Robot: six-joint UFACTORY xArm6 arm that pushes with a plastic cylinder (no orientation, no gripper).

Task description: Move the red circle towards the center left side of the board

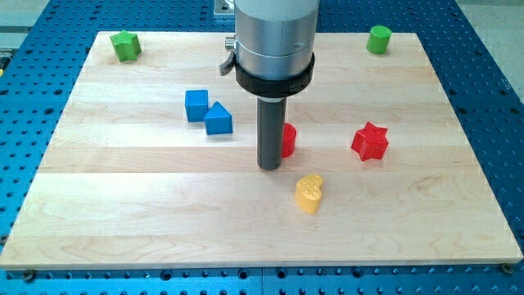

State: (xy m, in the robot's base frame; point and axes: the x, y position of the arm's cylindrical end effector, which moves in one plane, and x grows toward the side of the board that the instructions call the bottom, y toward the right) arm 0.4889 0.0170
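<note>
Currently my tip [270, 167] touching red circle [288, 140] on its view-left side, mid-board; circle mostly hidden behind rod. Wrong side for leftward push, probably needs repositioning. No jaws: plain rod.

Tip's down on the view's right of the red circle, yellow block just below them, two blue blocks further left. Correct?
Not quite. In the camera view my tip is on the view's left of the red circle, right against it and partly hiding it. The rest holds: the yellow block lies just below them, and the blue cube and the other blue block sit further left.
</note>
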